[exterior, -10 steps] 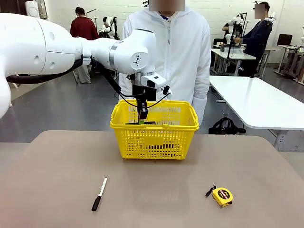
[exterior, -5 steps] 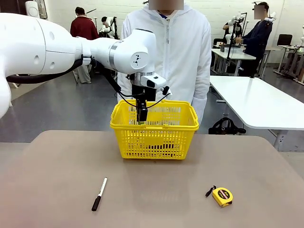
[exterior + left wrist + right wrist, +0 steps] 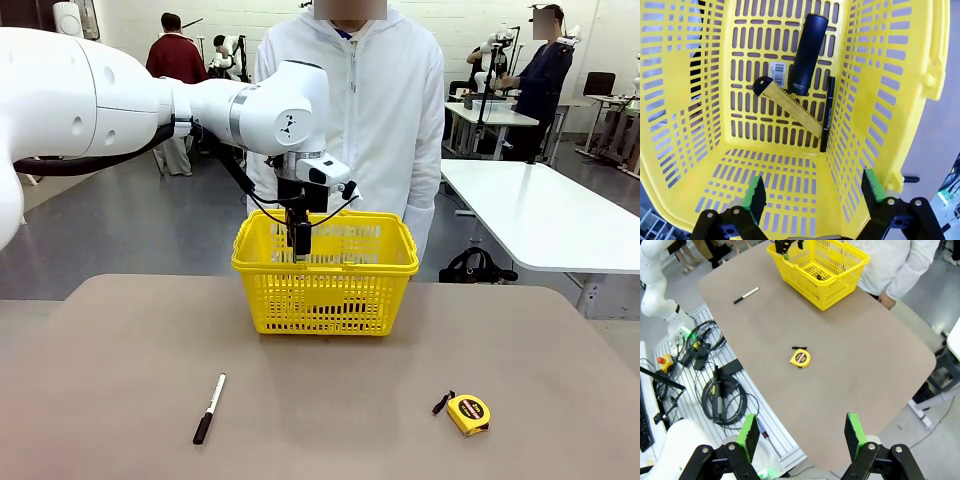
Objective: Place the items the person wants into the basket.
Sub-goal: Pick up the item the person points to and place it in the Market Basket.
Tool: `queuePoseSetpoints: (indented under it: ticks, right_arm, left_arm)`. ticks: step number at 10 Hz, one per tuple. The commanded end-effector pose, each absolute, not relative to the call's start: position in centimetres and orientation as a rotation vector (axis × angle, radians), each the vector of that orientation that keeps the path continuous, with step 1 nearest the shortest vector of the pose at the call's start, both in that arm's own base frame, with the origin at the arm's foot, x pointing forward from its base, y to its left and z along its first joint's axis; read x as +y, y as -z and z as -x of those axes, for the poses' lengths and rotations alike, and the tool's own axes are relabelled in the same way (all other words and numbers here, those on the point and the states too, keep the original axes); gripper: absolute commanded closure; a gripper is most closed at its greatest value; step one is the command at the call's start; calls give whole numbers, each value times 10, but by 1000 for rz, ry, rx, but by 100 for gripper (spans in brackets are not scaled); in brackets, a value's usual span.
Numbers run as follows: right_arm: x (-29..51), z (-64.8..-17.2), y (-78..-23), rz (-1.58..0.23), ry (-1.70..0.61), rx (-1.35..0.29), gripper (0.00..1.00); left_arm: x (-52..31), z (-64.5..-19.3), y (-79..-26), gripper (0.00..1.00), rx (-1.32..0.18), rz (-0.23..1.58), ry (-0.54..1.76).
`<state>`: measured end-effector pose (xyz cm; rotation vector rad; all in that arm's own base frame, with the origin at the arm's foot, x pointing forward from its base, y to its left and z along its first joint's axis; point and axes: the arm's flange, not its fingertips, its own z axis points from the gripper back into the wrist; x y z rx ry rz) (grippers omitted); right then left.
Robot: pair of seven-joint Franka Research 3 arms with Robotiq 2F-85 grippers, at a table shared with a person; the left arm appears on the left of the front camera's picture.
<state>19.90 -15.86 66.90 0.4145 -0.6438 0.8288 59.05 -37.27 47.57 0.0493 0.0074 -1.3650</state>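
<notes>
The yellow basket (image 3: 325, 268) stands at the far middle of the table, in front of the person (image 3: 350, 120) in a white hooded jacket. My left gripper (image 3: 300, 240) hangs just above the basket's rim, pointing down. In the left wrist view the left gripper (image 3: 814, 192) is open with nothing between its green pads. On the basket (image 3: 685, 100) floor lie the yellow box-cutter knife (image 3: 787, 106) and the slim black pen (image 3: 827, 112). My right gripper (image 3: 801, 435) is open, high above the table's near right corner.
A black cylinder (image 3: 807, 47) also lies in the basket. On the near table lie a white marker with a black cap (image 3: 209, 408) at the left and a round yellow tape measure (image 3: 467, 413) at the right. Cables and gear sit on the slatted metal bench beside the table.
The left gripper has opened above the basket. The slim dark pen it held at rim height a second ago has left its jaws. The arm has hardly moved.
</notes>
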Motion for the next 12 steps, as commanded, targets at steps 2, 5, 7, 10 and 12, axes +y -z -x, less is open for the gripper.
queuePoseSetpoints:
  ticks: [2, 5, 7, 10, 12]
  right_arm:
    - [-158, -200, -669, -443, -850, -659, 11]
    - [-158, -200, -669, -443, -850, -659, 11]
    - [-158, -200, -669, -443, -850, -659, 11]
    - [-158, -200, -669, -443, -850, -659, 11]
    - [-158, -200, -669, -443, -850, -659, 11]
  left_arm:
    - [-374, -597, -482, 0, 15, -41, 1362]
    - [-373, -593, -489, 0, -8, -64, 1335]
    - [-348, -561, -544, 0, -112, -71, 1266]
    - [-274, -459, -612, 0, -230, -91, 1170]
    - [-214, -380, -635, 0, -352, -58, 1150]
